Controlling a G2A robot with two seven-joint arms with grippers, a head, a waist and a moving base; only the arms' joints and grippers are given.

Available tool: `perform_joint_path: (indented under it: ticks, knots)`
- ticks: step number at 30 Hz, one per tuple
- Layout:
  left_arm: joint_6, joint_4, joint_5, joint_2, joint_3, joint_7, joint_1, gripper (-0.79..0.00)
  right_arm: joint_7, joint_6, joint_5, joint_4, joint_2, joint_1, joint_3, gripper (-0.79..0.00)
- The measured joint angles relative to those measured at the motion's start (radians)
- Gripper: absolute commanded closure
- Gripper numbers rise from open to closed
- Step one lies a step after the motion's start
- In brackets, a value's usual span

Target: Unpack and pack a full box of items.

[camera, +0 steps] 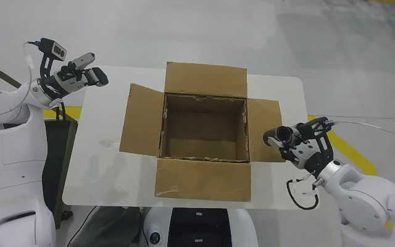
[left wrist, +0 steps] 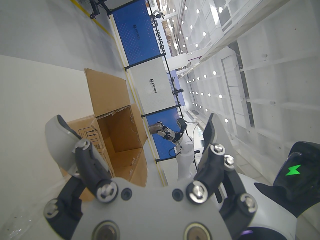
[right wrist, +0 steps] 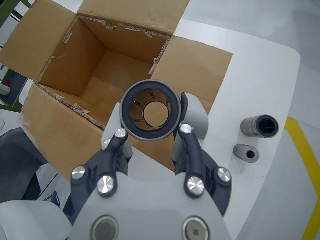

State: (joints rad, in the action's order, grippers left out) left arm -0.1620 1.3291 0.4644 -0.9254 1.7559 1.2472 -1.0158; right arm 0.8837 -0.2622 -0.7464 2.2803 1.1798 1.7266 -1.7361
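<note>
An open cardboard box (camera: 203,133) stands mid-table with its four flaps spread, and inside I see bare cardboard (right wrist: 107,76). My right gripper (camera: 278,136) is shut on a hollow metal cylinder (right wrist: 150,111), held lying sideways above the box's right flap (right wrist: 197,71). Two more metal cylinders, one thick (right wrist: 259,126) and one thin (right wrist: 246,154), lie on the table beside that flap. My left gripper (camera: 97,76) hangs open above the table's far left corner with nothing between its fingers (left wrist: 62,146). From there the box (left wrist: 117,131) and the held cylinder (left wrist: 155,127) show farther off.
The white table (camera: 99,160) has rounded corners, and the box takes up its middle. A green frame (camera: 62,133) stands against the table's left edge. Yellow lines (camera: 358,154) run on the floor beyond the right edge.
</note>
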Motion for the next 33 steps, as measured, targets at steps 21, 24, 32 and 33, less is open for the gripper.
perform_joint_path:
  ticks: [21,24,32,33]
  knots:
    - [0.0,0.0,0.0,0.0,0.0,0.0,0.0,-0.785,-0.27,-0.042,-0.11,-0.067,0.001,0.289,-0.184,0.0]
    - [0.0,0.0,0.0,0.0,0.0,0.0,0.0,-0.785,-0.309,-0.046,-0.159,-0.095,0.002,0.309,-0.169,0.0]
    - [0.0,0.0,0.0,0.0,0.0,0.0,0.0,-0.785,-0.404,-0.002,-0.227,-0.234,0.006,0.275,-0.104,0.0]
    - [0.0,0.0,0.0,0.0,0.0,0.0,0.0,-0.785,-0.403,0.0,-0.231,-0.249,0.006,0.265,-0.096,0.0]
